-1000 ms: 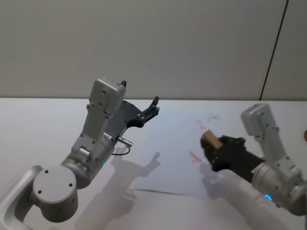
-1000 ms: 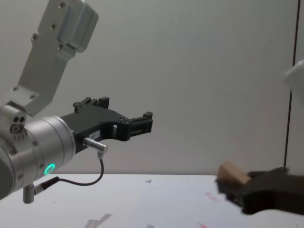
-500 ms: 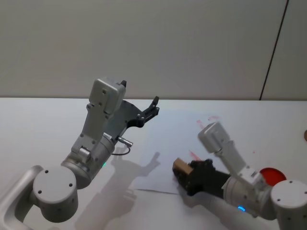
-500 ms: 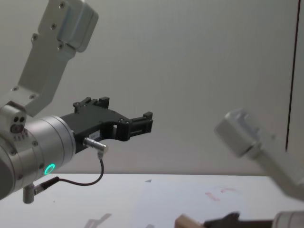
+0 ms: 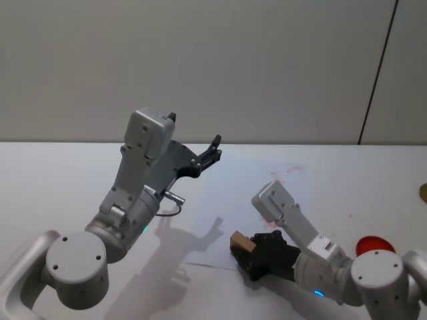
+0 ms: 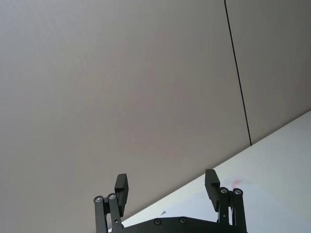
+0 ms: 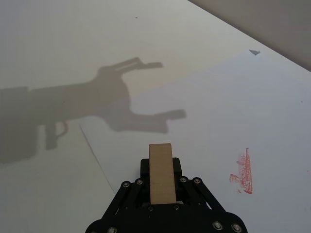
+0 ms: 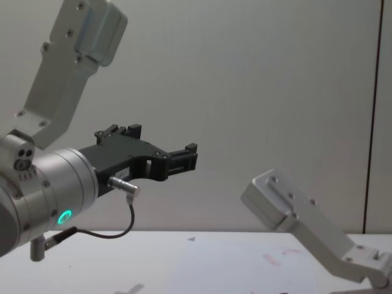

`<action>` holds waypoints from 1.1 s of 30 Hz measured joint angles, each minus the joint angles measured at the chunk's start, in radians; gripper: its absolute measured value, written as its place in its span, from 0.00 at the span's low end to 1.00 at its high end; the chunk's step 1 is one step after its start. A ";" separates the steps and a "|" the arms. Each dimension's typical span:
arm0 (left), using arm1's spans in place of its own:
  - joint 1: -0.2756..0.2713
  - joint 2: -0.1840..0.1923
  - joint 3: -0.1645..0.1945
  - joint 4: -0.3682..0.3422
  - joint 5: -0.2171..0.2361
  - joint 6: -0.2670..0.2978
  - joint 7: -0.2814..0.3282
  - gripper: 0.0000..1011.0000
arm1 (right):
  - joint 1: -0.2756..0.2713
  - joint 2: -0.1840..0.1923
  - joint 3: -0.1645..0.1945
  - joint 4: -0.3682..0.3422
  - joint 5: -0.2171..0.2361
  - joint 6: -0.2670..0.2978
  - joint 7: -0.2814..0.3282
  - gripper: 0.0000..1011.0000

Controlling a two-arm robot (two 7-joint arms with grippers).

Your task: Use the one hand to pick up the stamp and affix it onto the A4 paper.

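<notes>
The stamp [image 5: 241, 241], a small tan wooden block, is clamped in my right gripper [image 5: 243, 249], which is shut on it low over the near left part of the A4 paper [image 5: 240, 200]. In the right wrist view the stamp [image 7: 162, 172] juts from the right gripper [image 7: 162, 167] over the A4 paper [image 7: 218, 111], close to the sheet's edge. I cannot tell whether the stamp touches the sheet. Red marks [image 7: 244, 172] lie on the paper. My left gripper [image 5: 210, 150] hangs open and empty, high above the paper's far left corner.
A red round disc [image 5: 370, 245] lies on the white table to the right, beside my right arm. The left gripper's shadow [image 7: 126, 109] falls across the table and the paper's corner. A grey wall stands behind the table.
My right gripper has carried the stamp from above the paper's right side down and leftward to its near left part. The left arm has not moved.
</notes>
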 joint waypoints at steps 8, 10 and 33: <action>0.000 0.000 0.000 0.000 0.000 0.000 0.000 0.99 | 0.003 -0.009 -0.007 0.022 -0.006 0.003 -0.030 0.22; 0.000 0.000 0.000 0.000 0.000 0.000 0.000 0.99 | 0.004 -0.011 -0.008 0.025 -0.005 0.003 -0.039 0.22; 0.000 0.000 0.000 0.000 0.000 0.000 0.000 0.99 | -0.030 0.006 0.029 -0.127 0.182 -0.009 -0.133 0.22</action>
